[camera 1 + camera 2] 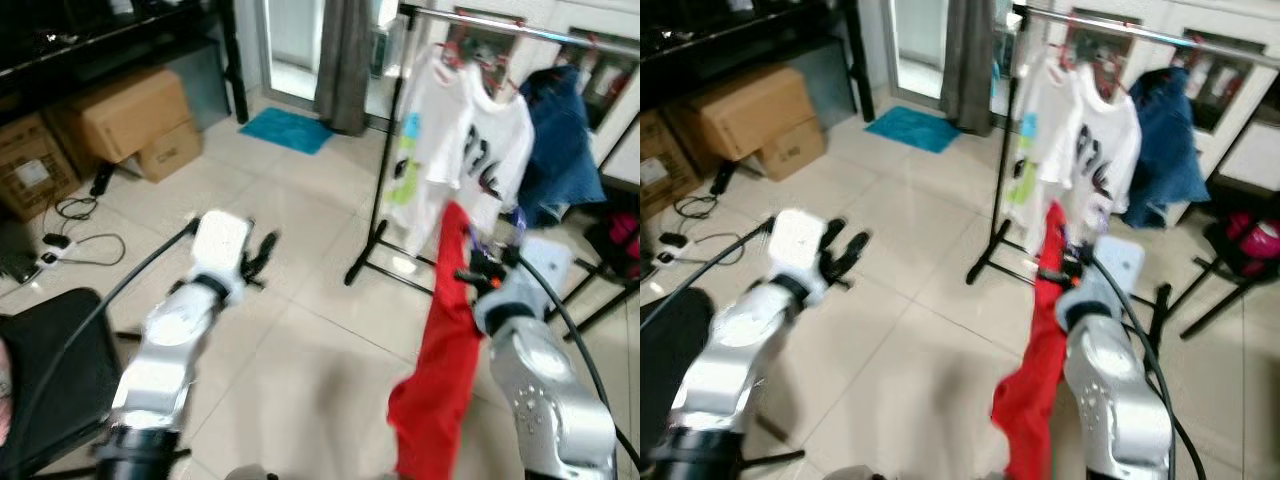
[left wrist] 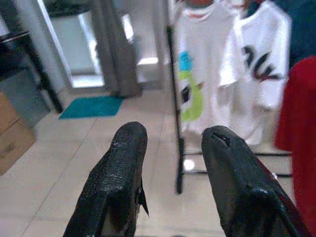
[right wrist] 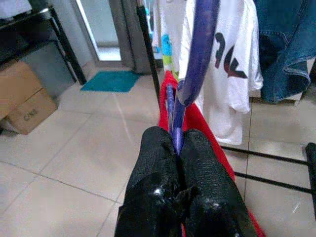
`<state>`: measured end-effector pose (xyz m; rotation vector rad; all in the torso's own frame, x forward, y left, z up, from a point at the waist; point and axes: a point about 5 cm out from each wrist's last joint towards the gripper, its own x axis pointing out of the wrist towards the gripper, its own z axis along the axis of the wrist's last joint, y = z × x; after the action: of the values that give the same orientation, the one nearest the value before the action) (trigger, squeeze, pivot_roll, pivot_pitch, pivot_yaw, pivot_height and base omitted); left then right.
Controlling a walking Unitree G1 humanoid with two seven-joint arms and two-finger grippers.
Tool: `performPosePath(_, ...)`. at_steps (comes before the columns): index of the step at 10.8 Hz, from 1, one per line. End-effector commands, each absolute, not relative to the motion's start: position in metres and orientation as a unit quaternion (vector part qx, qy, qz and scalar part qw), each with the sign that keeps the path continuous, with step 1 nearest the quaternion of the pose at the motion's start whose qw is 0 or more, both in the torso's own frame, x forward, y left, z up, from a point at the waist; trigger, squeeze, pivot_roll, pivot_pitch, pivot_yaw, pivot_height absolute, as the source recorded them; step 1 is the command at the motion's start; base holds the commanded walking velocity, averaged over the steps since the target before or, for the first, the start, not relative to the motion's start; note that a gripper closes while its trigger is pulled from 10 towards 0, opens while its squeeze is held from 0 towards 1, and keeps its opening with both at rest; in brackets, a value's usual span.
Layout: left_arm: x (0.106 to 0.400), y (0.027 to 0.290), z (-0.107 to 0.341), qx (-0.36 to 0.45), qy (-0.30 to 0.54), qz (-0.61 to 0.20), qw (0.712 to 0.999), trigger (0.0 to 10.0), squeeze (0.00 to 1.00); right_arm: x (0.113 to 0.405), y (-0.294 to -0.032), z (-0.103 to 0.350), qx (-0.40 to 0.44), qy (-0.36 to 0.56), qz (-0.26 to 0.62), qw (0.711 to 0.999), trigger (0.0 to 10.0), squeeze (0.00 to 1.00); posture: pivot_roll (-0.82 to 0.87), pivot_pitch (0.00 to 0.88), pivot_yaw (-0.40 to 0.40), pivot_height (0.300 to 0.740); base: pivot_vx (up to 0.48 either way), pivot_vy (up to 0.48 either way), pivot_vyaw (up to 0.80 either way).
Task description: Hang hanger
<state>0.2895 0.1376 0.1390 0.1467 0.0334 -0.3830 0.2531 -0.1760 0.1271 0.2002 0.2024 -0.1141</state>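
The right claw [image 3: 177, 148] has its two black fingers pressed together on the thin purple hanger [image 3: 197, 59], and the hanger rises up and forward from between the tips. A red garment [image 1: 440, 370] is on this hanger and falls down in a long fold beside the right arm, with its lower end close to the tiled floor [image 1: 300, 330]. The hanger with the red cloth is held in the air in front of the clothes rack [image 1: 385, 170], not yet on the rack's top bar [image 1: 520, 27]. On that bar hang two white T-shirts [image 1: 470, 150], one with a black print and one with a green and blue print, and a blue denim piece [image 1: 560, 140] next to them. The left claw [image 2: 173, 148] is held up on the left side, its fingers are wide apart and hold nothing. Cardboard boxes [image 1: 125, 115] stand at the far left, and a teal mat [image 1: 288, 129] lies near the doorway.
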Motion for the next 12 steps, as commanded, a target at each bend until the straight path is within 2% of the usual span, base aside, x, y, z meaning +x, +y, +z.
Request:
performPosePath(1, 0.289, 0.144, 0.141, 0.074, 0.018, -0.177, 0.981, 10.0, 0.00, 0.252, -0.173, 0.133, 0.098, 0.080, -0.055, 0.990, 10.0, 0.00, 0.03, 0.045, 0.002, 0.740, 0.000, -0.300, 0.00)
performPosePath(5, 0.293, 0.145, 0.144, 0.080, 0.017, -0.165, 0.983, 10.0, 0.00, 0.252, -0.167, 0.129, 0.102, 0.100, -0.054, 0.988, 10.0, 0.00, 0.04, 0.052, -0.007, 0.740, 0.000, -0.360, 0.00)
performPosePath(6, 0.293, 0.146, 0.146, 0.048, 0.016, -0.143, 0.988, 10.0, 0.00, 0.253, -0.167, 0.131, 0.053, 0.091, -0.047, 0.993, 10.0, 0.00, 0.04, 0.047, -0.007, 0.740, 0.000, 0.000, 0.00)
performPosePath(8, 0.297, 0.143, 0.156, 0.038, -0.013, -0.143, 0.989, 10.0, 0.00, 0.257, -0.171, 0.131, 0.064, 0.100, -0.070, 0.990, 10.0, 0.00, 0.04, 0.047, -0.015, 0.740, 0.000, 0.000, 0.00)
performPosePath(10, 0.297, 0.142, 0.158, 0.038, -0.022, -0.148, 0.988, 10.0, 0.00, 0.261, -0.171, 0.133, 0.034, 0.089, -0.078, 0.992, 10.0, 0.00, 0.04, 0.053, -0.011, 0.740, 0.000, 0.000, 0.00)
performPosePath(12, 0.294, 0.142, 0.156, 0.045, -0.017, -0.158, 0.986, 10.0, 0.00, 0.263, -0.164, 0.133, 0.038, 0.091, -0.059, 0.993, 10.0, 0.00, 0.03, 0.056, -0.005, 0.740, 0.133, 0.000, -0.72)
